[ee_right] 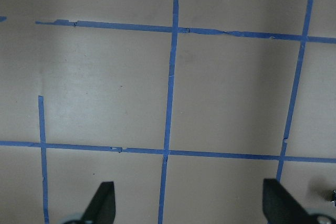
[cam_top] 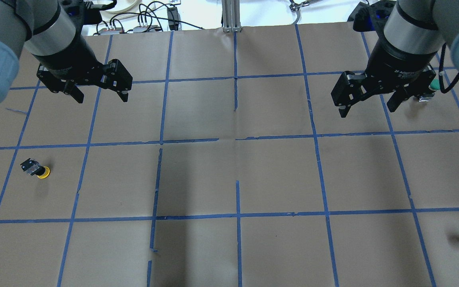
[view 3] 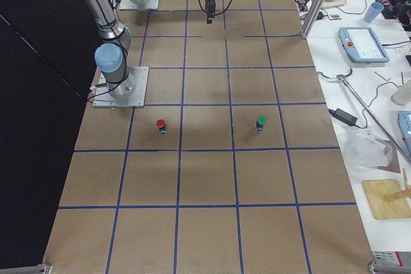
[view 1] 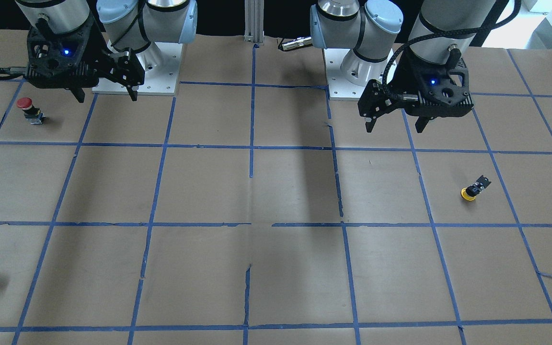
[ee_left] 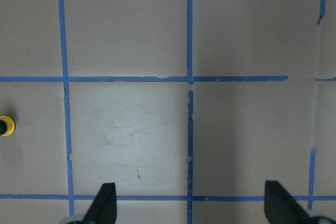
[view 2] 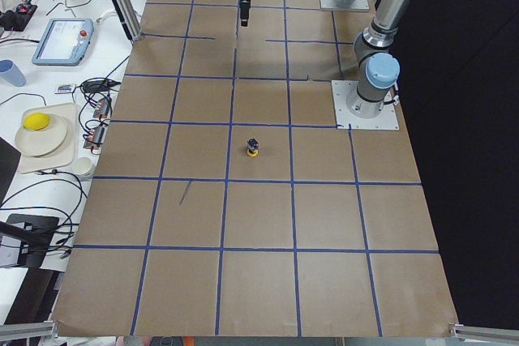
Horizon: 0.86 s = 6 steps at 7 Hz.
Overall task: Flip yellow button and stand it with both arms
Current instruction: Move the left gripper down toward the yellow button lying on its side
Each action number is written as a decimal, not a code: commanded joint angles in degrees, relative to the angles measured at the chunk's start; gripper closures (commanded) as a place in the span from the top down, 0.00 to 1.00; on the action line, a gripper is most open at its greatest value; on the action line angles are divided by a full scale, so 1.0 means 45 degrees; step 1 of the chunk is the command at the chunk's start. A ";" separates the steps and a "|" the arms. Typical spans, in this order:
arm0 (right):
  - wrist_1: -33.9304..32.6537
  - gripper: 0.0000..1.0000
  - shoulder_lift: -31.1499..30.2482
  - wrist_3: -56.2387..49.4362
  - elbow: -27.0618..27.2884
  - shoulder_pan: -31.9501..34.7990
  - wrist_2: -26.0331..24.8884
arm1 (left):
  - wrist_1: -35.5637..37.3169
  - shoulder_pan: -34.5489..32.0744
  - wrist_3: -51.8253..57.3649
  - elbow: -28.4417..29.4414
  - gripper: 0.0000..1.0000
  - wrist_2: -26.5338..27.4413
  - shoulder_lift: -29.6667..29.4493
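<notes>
Resting cap-down on the table (cam_top: 273,175), the yellow button (cam_top: 38,170) appears to stand inverted in a taped square toward the table's left end, with its long axis about upright and its contact base uppermost. It lies below and outboard of the left gripper (cam_top: 102,97), which is the nearer; the right gripper (cam_top: 367,111) is well apart, and both hover with jaws spread and empty. The only legible writing is white lettering beginning "2F" on the right gripper's collar; the remainder is too small to read.
</notes>
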 commanded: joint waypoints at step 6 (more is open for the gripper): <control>0.0002 1.00 0.0000 -0.0013 0.0000 -0.0001 -0.0009 | -0.0092 0.2562 0.4035 -0.1465 0.97 0.0375 0.0033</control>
